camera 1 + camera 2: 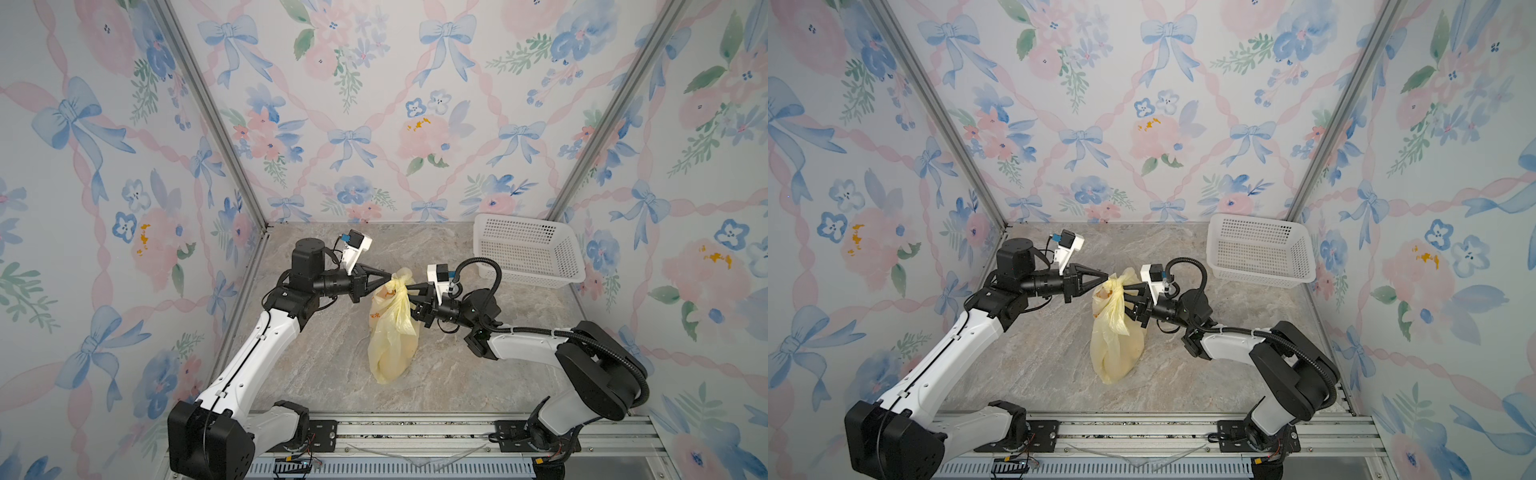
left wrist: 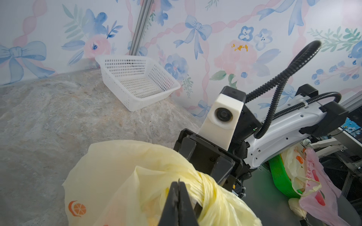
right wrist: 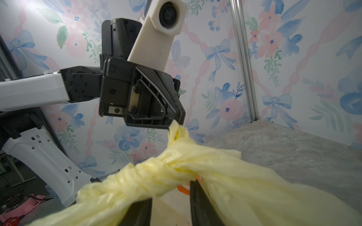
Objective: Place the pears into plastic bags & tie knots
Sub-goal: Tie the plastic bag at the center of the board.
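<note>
Pinched fully shut, the left gripper [image 1: 390, 275] reaches in level from the left side of the table [image 1: 311, 365]. Its tip has hold of a crumpled end of the bag's handle strip, and the right wrist view shows that end rising out of the knot straight into the closed tip.

Just right of that tip sits the knot [image 1: 395, 285], the two pale-yellow handle strips twisted and tied together. One loose puff stands up behind it, and a long strip hangs down the front of the bag [image 1: 388, 340].

The bag is thin, see-through yellow with an orange fruit print. It stands in the middle of the table between the two arms, its bottom on the stone-patterned surface and its neck up at the grippers. The pears [image 1: 401, 348] show only as a darker yellow bulge low inside it and cannot be counted.

On the right of the knot is the right gripper [image 1: 412, 300], its jaws standing partly apart. In the right wrist view the twisted strip lies across one finger [image 3: 140, 212]. Whether either finger presses on the plastic I cannot tell.

Farther right, well apart from the bag, a white holed basket [image 1: 532, 279] sits in the far right corner of the table, near the wall.

In the left wrist view, past the right arm and off the table, a green basket [image 2: 278, 176] holds more bags, among them a pink bag [image 2: 317, 187].
</note>
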Robot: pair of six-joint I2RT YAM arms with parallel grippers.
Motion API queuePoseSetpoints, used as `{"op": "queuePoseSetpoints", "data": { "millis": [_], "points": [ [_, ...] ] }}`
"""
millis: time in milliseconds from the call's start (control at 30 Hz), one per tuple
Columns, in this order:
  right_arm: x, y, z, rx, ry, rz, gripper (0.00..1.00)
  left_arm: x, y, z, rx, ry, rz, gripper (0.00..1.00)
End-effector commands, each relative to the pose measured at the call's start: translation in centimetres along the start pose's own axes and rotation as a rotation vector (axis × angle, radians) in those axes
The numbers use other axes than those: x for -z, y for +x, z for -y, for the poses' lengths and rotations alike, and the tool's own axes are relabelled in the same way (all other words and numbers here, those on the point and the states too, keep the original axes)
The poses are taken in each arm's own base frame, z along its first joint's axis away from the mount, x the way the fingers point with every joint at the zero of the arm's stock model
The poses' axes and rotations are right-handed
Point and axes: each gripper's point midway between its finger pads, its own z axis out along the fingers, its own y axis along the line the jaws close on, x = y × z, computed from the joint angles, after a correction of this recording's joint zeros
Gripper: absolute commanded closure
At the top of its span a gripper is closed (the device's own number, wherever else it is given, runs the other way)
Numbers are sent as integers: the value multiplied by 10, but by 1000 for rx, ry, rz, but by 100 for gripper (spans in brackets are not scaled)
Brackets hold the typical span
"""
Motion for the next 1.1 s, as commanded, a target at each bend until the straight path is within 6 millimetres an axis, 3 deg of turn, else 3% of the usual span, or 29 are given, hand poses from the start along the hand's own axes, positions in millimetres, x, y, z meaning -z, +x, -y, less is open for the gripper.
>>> {"op": "queuePoseSetpoints", "data": {
  "millis": [0, 233, 400, 500, 767, 967, 1067],
  "points": [
    [13, -14, 1, 27, 48, 13, 66, 8, -14, 9, -61, -5, 33, 100],
    [48, -2, 11, -86, 250, -148, 55, 13, -24, 14, -76, -14, 56, 100],
    [65, -21, -7, -190, 357, -217, 45, 18, -34, 16, -78, -48, 84, 100],
    [59, -36, -22, -241, 382, -226, 37, 20, -40, 20, -83, -42, 95, 100],
    [3, -24, -30, -301, 350, -355, 31, 13, -41, 33, -65, 21, 90, 100],
    [-27, -29, -8, -274, 409, -349, 33, 7, -43, 41, -42, 43, 103, 100],
    [-27, -28, 5, -260, 451, -344, 44, 6, -45, 46, -37, 54, 121, 100]
  ]
}}
